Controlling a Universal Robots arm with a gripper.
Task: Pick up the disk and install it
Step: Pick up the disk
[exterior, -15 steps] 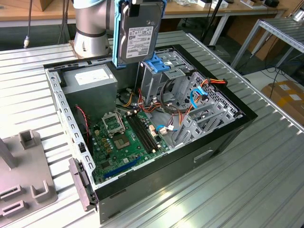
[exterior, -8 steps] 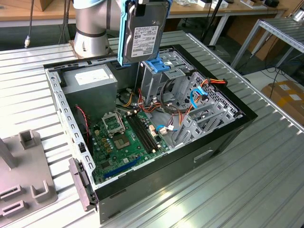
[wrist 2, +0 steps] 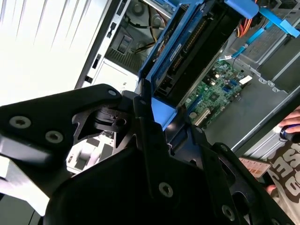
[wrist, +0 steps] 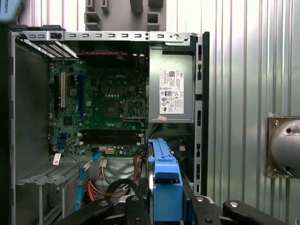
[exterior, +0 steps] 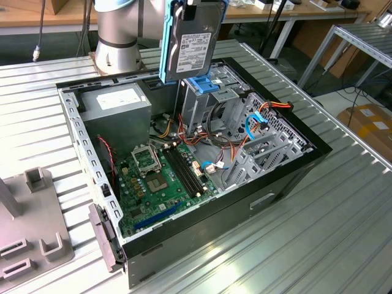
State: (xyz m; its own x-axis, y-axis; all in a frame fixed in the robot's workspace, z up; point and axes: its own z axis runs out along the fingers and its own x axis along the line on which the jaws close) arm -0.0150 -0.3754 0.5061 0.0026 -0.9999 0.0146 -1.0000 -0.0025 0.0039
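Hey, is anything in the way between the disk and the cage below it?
Nothing visible. The disk hangs upright in the gripper just above the blue cap of the cage, and the cables lie beside the cage, not over it.

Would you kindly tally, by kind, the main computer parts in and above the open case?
Disk, held in the gripper above the case: 1
Power-supply box: 1
Motherboard: 1
Drive cage with blue cap: 1
Computer case: 1
Total: 5
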